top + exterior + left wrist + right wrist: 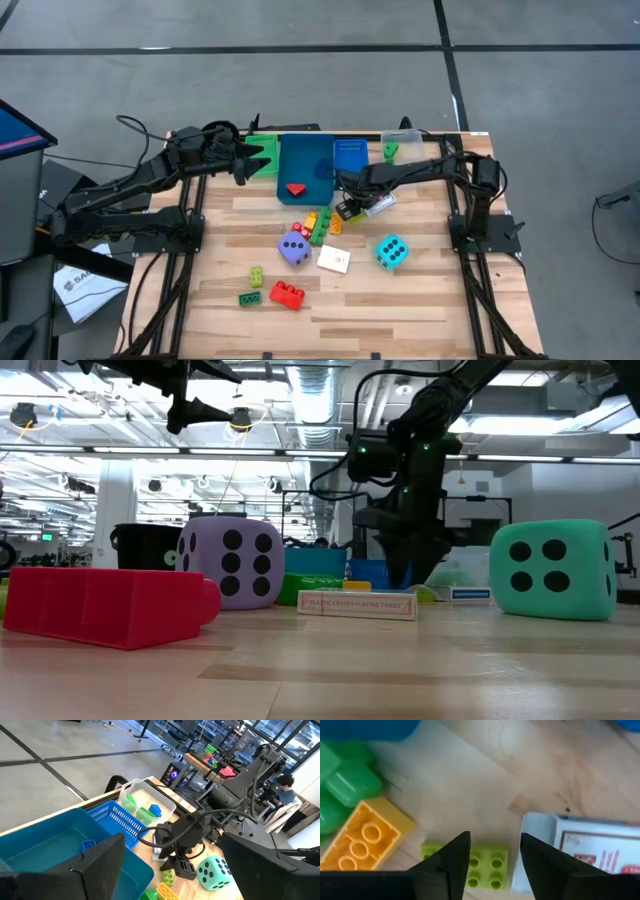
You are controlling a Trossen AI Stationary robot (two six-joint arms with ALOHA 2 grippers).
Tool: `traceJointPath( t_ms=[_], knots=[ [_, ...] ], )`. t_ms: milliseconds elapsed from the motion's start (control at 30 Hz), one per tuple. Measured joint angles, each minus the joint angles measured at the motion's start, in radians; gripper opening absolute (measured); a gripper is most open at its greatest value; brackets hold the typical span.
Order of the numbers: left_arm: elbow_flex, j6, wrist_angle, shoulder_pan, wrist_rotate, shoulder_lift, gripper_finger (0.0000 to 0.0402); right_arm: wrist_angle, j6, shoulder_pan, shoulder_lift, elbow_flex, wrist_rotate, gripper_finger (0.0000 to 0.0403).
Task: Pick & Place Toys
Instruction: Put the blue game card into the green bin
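Right hand (492, 851) hovered low over the lime brick (482, 865), fingers apart; left hand (243, 160) waited far left, fingers apart

"PLASTIC COATED PLAYING CARDS" on the edge of the white card box (357, 604)

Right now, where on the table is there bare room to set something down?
Bare wood lies along the near edge of the table, in front of the red brick and the teal dice. It is crowded mid-table, where the right tool works among bricks beside the purple dice and the blue tray.
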Motion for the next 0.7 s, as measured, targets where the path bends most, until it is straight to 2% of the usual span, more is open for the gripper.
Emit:
traceJointPath(
  t_ms=[367,700],
  knots=[
    [0.000,0.043,0.000,0.000,-0.001,0.000,0.0324,-0.078,0.000,0.000,0.000,0.000,0.009,0.0133],
    [0.000,0.045,0.000,0.000,-0.001,0.000,0.0324,-0.117,-0.008,0.000,0.000,0.000,0.059,0.0042]
  ],
)
